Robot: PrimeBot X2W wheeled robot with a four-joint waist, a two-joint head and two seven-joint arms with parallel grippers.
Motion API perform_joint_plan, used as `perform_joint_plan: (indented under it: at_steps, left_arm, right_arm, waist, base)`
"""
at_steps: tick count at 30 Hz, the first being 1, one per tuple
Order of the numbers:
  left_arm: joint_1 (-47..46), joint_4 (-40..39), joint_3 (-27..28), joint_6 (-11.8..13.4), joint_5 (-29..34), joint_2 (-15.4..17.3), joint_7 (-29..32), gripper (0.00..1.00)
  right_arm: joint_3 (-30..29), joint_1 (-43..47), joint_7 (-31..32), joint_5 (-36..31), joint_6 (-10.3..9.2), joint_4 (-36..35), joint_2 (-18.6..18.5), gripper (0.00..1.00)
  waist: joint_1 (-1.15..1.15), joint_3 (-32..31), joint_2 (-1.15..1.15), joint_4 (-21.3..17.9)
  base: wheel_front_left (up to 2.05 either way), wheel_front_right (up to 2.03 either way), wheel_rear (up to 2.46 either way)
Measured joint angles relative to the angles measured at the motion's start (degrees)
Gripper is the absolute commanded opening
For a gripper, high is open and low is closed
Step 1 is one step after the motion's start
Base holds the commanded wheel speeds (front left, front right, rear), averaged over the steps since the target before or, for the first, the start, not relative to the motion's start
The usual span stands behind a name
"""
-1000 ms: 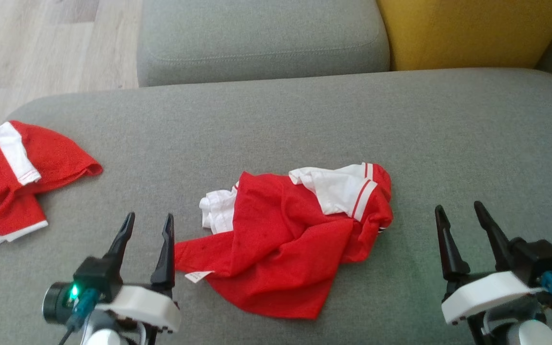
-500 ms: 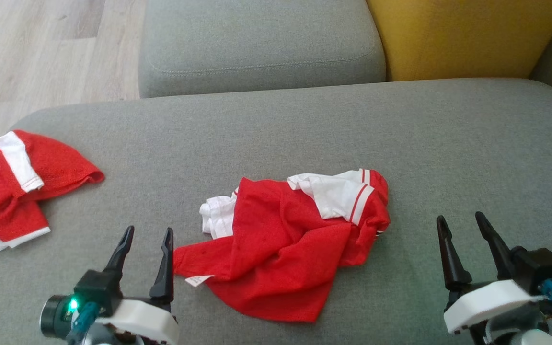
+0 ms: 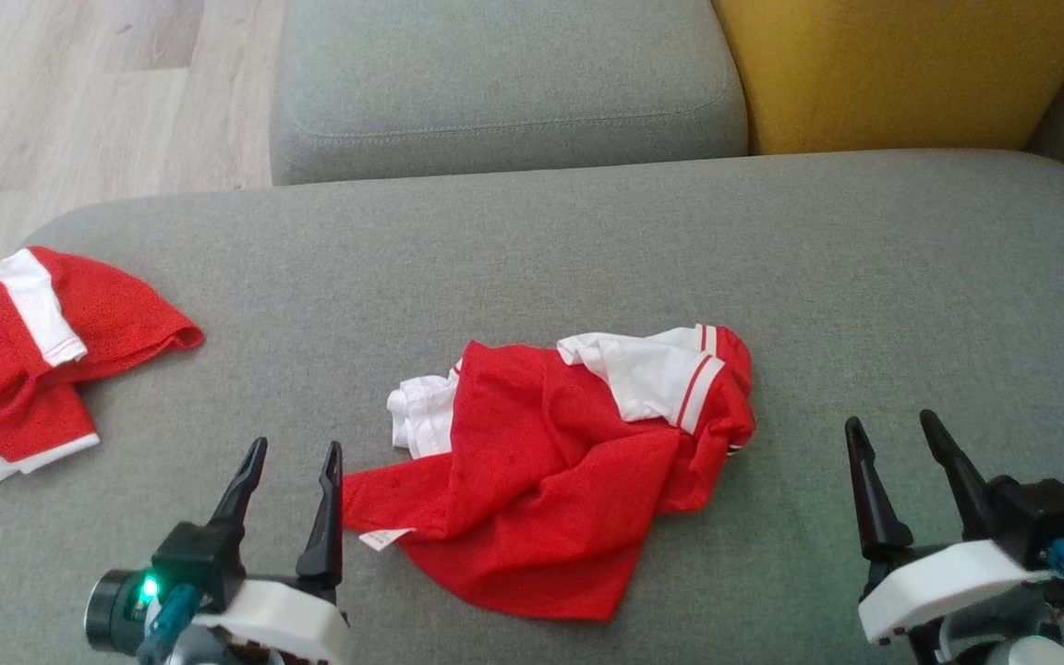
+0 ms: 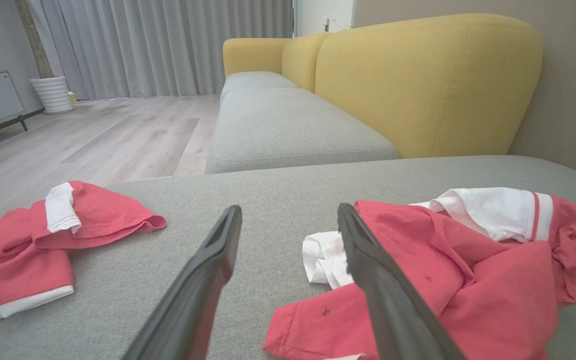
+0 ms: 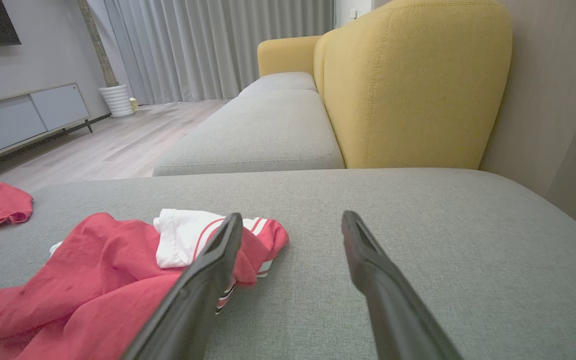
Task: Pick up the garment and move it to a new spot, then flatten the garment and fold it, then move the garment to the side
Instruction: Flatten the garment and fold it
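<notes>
garment (image 3: 550,480) is lying crumpled just right of the left gripper (image 3: 296,453), left of the right gripper (image 3: 892,429); both are gaping wide, holding nothing.

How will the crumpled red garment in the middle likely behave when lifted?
The red garment lies in soft creases, so it is probably floppy and will drape. Its thin fabric looks light. Overlapped layers may unfold if lifted by one edge.
</notes>
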Motion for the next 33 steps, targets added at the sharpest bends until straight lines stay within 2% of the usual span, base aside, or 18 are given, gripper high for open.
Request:
perform_joint_plan:
  at_steps: [12,18,28,33]
  left_arm:
    - [-0.69,0.07,-0.49,-0.01,-0.02,-0.05,0.0,1.0]
    - [-3.74,0.13,-1.2,-0.37,0.1,-0.31,-0.07,1.0]
    - [-11.32,0.45,-2.15,-1.59,1.23,-2.48,-0.38,1.0]
    - [-12.4,1.67,-2.3,-2.3,1.62,-3.7,-0.41,1.0]
  right_arm:
    - [0.16,-0.41,0.45,0.0,0.01,0.65,0.0,1.0]
    - [4.99,-6.83,1.79,-0.96,0.01,4.86,-0.45,1.0]
    - [16.4,-26.29,13.91,-1.0,0.01,18.06,-5.79,1.0]
    - [21.43,-33.16,21.16,-0.24,0.01,23.86,-7.48,1.0]
  waist:
    - [0.0,1.1,0.0,0.88]
    - [0.0,2.9,0.0,2.63]
    - [0.0,9.87,0.0,6.86]
    - [0.0,12.57,0.0,9.16]
  base:
    - [0.0,0.0,0.0]
    - [0.0,0.0,0.0]
    - [0.0,0.0,0.0]
    - [0.0,0.0,0.0]
